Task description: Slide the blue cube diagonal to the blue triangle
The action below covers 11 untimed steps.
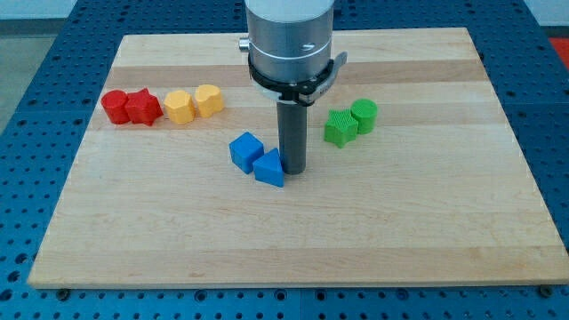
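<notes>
Right now my tip [292, 169] rests on the wooden counter [293, 240], touching or just beside the blue triangle [269, 168] on that block's right as the view shows it. No claw is fitted, only a straight dark rod under a grey cylindrical body, so no width or hold can be told.

The blue cube [246, 151] sits just to the view's left of the triangle and a little toward the view's top; the two blue blocks touch or nearly touch at their near corners.

Toward the view's upper left stands a row of four blocks: a red round-edged block [115, 106] touching a red star-like block [142, 108], then a yellow block [179, 107] and a second yellow block [208, 100] pressed together. Their exact shapes are hard to make out.

On the view's right of the rod, two green blocks lie together: a ridged green block [340, 127] and a green cylinder [364, 116] behind it, touching.
</notes>
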Tool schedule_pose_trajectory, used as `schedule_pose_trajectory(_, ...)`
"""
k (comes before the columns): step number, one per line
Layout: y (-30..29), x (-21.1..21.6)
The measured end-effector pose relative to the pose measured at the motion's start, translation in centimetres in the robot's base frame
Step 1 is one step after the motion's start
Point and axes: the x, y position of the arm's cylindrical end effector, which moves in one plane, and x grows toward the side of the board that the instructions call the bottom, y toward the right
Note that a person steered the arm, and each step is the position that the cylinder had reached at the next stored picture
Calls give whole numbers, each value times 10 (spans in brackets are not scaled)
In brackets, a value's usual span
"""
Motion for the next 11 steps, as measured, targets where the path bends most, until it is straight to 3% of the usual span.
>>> schedule_pose_trajectory(2, -47, 2)
schedule_pose_trajectory(3, -9, 2)
schedule_pose_trajectory(4, 30, -24)
schedule_pose_trajectory(5, 8, -49)
schedule_pose_trajectory(7, -68, -59)
schedule_pose_trajectory(8, -80, -57)
schedule_pose_trajectory(10, -60, -2)
schedule_pose_trajectory(11, -60, -20)
